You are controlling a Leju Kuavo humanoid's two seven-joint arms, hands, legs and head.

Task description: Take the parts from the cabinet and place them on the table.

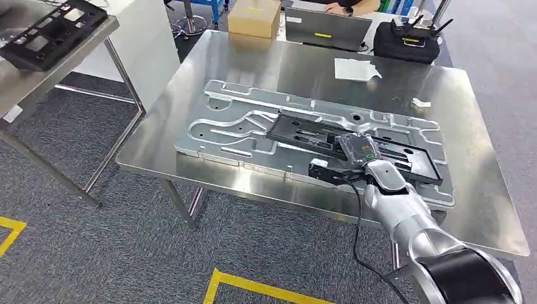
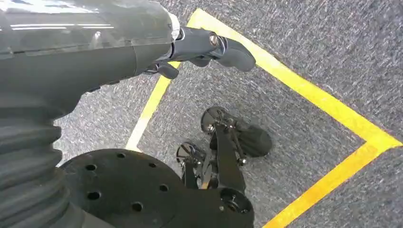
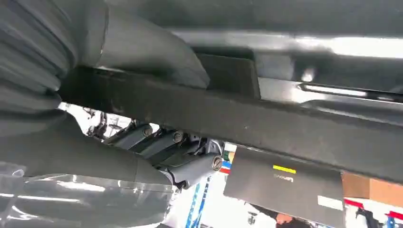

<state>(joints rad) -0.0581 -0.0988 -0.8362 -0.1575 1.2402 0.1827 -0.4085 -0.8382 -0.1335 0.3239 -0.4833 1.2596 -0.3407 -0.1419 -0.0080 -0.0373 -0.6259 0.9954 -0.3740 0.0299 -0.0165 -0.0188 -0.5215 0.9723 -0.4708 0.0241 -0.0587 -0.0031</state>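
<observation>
A flat black slotted part (image 1: 316,130) lies on a large silver pressed-metal panel (image 1: 221,126) on the steel table (image 1: 253,69). My right hand (image 1: 358,152) holds the part's near edge. In the right wrist view the grey thumb (image 3: 142,47) lies on one face of the part's black bar (image 3: 237,118) and the dark fingers (image 3: 180,152) curl against the other. My left hand (image 2: 142,52) hangs over the carpet with its fingers (image 2: 223,147) spread and nothing in them. A second black part (image 1: 50,25) rests on the steel stand at the far left.
At the table's far edge stand a cardboard box (image 1: 253,18), a laptop (image 1: 326,28) and a black case (image 1: 408,41), with white paper (image 1: 354,68) nearby. A person sits behind the laptop. Yellow tape (image 2: 309,95) marks the grey carpet.
</observation>
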